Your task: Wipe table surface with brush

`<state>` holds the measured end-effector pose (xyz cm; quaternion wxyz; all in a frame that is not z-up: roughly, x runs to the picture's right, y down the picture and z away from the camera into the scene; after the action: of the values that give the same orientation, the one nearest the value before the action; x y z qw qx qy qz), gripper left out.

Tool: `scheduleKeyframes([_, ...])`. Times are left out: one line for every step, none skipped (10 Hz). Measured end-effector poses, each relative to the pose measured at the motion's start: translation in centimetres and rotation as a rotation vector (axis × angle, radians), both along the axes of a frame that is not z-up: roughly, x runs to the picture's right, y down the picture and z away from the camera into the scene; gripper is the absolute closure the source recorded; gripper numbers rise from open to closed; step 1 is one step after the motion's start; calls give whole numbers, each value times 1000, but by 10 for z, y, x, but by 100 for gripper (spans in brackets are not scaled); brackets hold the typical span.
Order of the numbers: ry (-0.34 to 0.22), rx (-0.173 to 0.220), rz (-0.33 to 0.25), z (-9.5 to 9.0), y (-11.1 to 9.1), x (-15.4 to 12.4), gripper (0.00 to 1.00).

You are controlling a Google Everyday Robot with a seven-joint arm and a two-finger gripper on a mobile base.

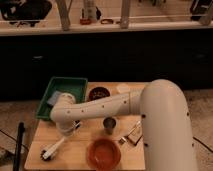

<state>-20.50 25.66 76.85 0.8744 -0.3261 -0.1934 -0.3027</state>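
The table surface [85, 145] is a pale wooden slatted top. The brush [56, 146] lies slanted on its front left part, with its white handle running up to the right and its dark head [46, 154] near the front left corner. My white arm reaches from the right across the table and bends down at the left. My gripper [70, 131] is at the upper end of the brush handle, just in front of the green tray [75, 84]. Its hold on the handle is hidden.
The green tray at the back left holds a blue-grey item [55, 98]. A dark bowl [99, 93] and a white cup [123, 89] stand at the back. A metal cup [110, 124], an orange bowl [104, 152] and a short metal tool [131, 134] are in front.
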Motion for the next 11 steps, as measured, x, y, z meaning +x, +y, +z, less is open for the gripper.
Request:
scheduleKeyframes([37, 17, 6, 2, -5, 9, 100])
scheduleKeyframes([72, 28, 16, 6, -11, 19, 100])
scheduleKeyframes([93, 37, 28, 11, -17, 25, 100])
scheduleKeyframes([95, 42, 29, 14, -22, 24, 100])
scheduleKeyframes([86, 41, 25, 17, -23, 20, 100])
scheduleKeyframes([58, 34, 14, 21, -23, 7, 100])
scheduleKeyframes([30, 25, 4, 24, -22, -5, 100])
scheduleKeyframes([-8, 5, -10, 27, -16, -18, 100])
scheduleKeyframes([-56, -20, -28, 31, -7, -32, 100])
scheduleKeyframes([-78, -27, -42, 32, 0, -42, 100])
scheduleKeyframes([-77, -34, -41, 29, 3, -45, 100])
